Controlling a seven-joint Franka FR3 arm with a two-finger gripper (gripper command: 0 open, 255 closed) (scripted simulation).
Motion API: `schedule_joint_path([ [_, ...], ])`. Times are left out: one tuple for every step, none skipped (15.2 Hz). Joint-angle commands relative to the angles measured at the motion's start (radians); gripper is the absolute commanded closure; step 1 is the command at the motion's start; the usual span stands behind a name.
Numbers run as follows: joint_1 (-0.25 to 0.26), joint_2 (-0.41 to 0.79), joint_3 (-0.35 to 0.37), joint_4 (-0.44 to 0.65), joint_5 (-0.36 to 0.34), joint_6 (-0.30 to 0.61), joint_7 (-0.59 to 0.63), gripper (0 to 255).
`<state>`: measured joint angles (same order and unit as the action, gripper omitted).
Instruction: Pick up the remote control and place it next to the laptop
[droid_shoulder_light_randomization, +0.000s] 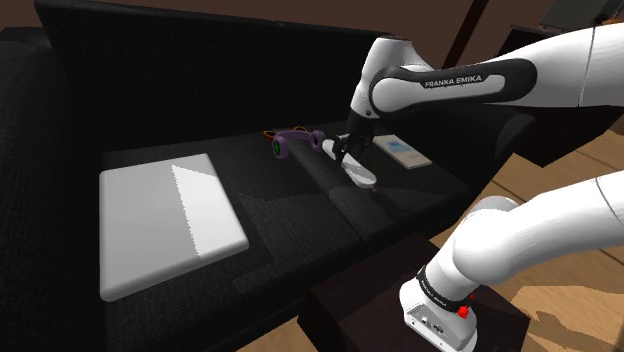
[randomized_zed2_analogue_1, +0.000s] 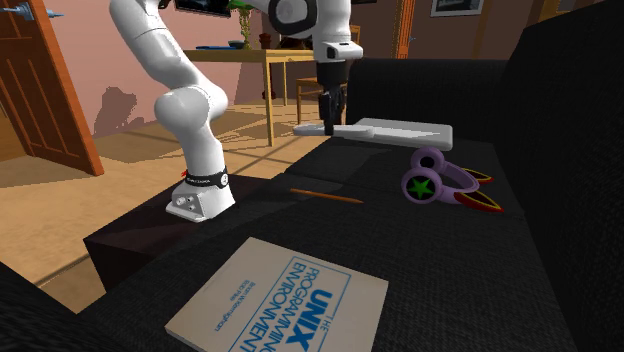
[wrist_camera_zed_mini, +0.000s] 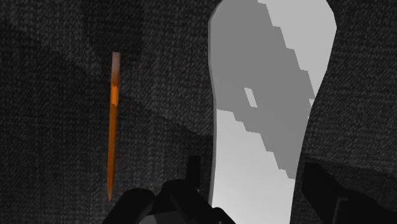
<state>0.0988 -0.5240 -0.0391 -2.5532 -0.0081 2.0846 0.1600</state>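
One book (randomized_zed2_analogue_1: 280, 305) | one pencil (randomized_zed2_analogue_1: 325, 195) | one pair of purple headphones (randomized_zed2_analogue_1: 435, 182) | one laptop (randomized_zed2_analogue_1: 410, 133) | jaws pinching one white remote (wrist_camera_zed_mini: 254, 159)

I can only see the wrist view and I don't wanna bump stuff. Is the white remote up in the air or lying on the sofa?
Observer: Up in the air. In the second exterior view the remote hangs above the seat of the black sofa, clasped by the end effector.
Operator: Where's the laptop?
Observer: The white laptop lies closed on the seat, far toward the shoulder view's left of the remote.
Operator: Anything in the way?
Observer: A pair of purple headphones sits on the seat between them, close to the backrest.
Operator: And on the other side?
Observer: A book lies flat to the shoulder view's right of the end effector.
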Motion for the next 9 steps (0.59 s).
schedule_joint_path([
  [0.025,0.009,0.042,0.003,0.020,0.006,0.053,255],
  [0.037,0.017,0.061,0.010,0.029,0.008,0.079,255],
  [0.049,0.026,0.081,0.018,0.038,0.009,0.104,255],
  [0.060,0.036,0.101,0.027,0.046,0.011,0.129,255],
  [0.070,0.047,0.120,0.037,0.054,0.012,0.154,255],
  [0.081,0.059,0.140,0.048,0.061,0.014,0.179,255],
  [0.091,0.072,0.159,0.060,0.068,0.016,0.203,255],
  [0.101,0.087,0.178,0.074,0.073,0.017,0.228,255],
  [0.110,0.102,0.196,0.089,0.078,0.019,0.253,255],
])
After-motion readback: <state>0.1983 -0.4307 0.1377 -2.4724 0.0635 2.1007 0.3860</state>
